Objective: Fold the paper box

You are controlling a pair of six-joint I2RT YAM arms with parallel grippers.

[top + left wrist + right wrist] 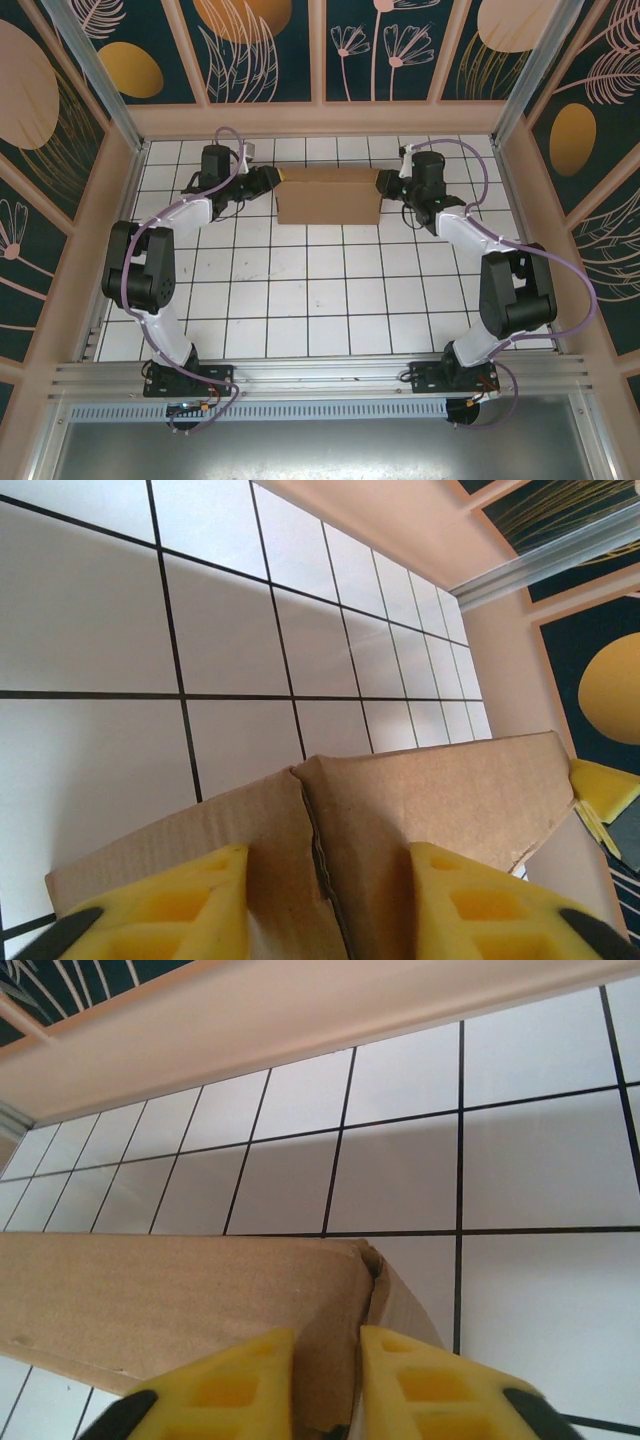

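Note:
The paper box (330, 197) is a brown cardboard shape lying at the back middle of the tiled table, its long walls raised. My left gripper (277, 178) is at its left end. In the left wrist view the yellow fingers (190, 900) straddle a seamed corner of the paper box (440, 790), and cardboard spans the gap of the left gripper (330, 855). My right gripper (383, 183) is at the right end. Its jaws stand narrow, pinching the end wall of the paper box (150, 1290) at the right gripper (326, 1335).
The white tiled table (300, 300) runs forward from the box to the arm bases. A peach back wall (320, 120) stands close behind the box, and side walls close in left and right. A metal rail (320, 375) crosses the near edge.

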